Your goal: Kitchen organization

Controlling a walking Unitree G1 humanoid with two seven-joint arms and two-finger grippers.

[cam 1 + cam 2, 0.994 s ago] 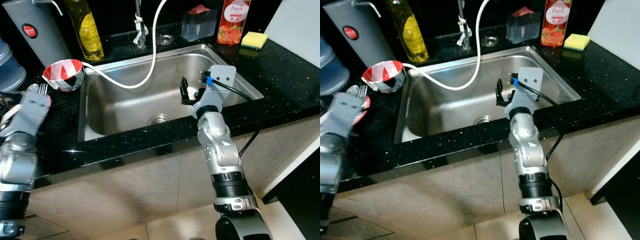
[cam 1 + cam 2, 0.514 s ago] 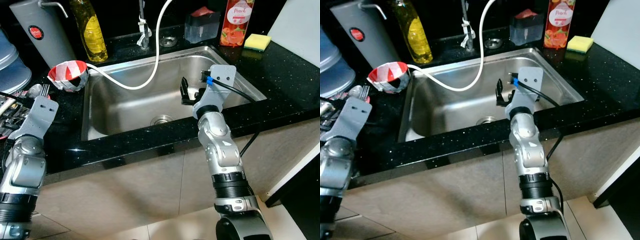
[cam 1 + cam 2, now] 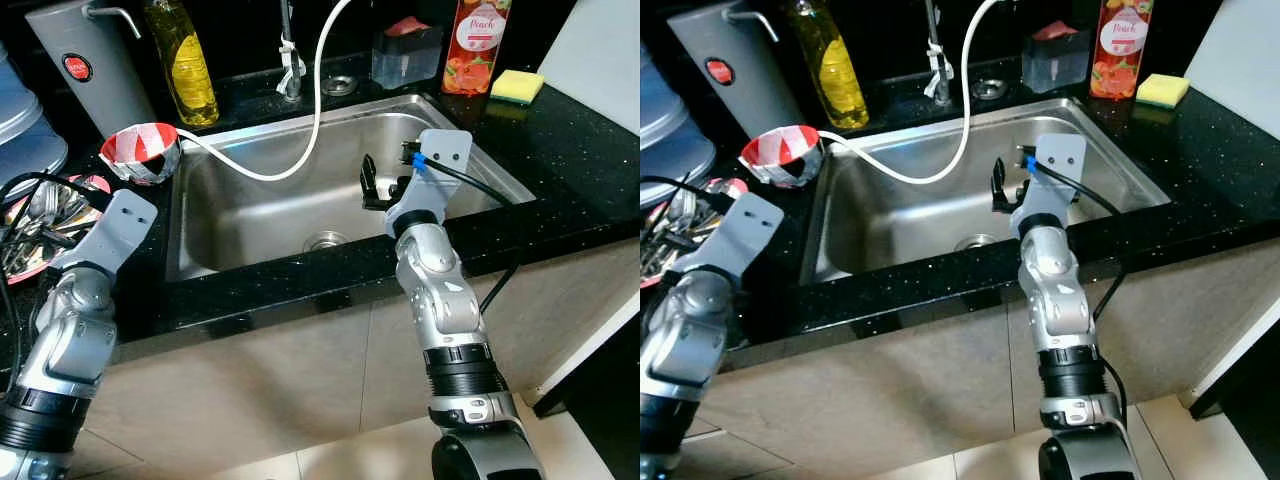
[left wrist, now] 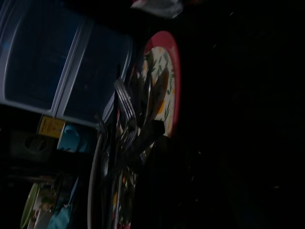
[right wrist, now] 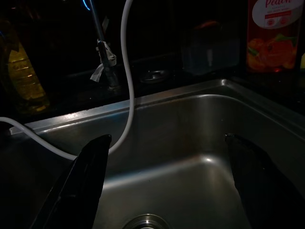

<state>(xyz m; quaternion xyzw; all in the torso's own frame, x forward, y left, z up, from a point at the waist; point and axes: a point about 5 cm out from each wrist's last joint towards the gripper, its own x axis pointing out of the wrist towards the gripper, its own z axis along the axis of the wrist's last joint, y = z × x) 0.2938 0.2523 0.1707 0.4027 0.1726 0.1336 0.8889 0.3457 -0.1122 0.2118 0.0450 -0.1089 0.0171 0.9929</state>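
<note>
Right pincer [image 5: 162, 191] hangs spread over the sink [image 3: 250, 215]. Left pincer's state I cannot tell. Cutlery [image 4: 131, 126] lies piled on the plate [image 4: 172, 90] at nine o'clock on the worktop [image 3: 570, 150]; probably approach slowly, picking one handle.

Speckled black counter [image 3: 590, 150] (beige cabinets [image 3: 250, 390] below)

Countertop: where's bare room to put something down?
Free: the black counter right of the sink, in front of the yellow sponge. Crowded: left side, with the red-rimmed plate of cutlery, the striped bowl and the left gripper.
</note>
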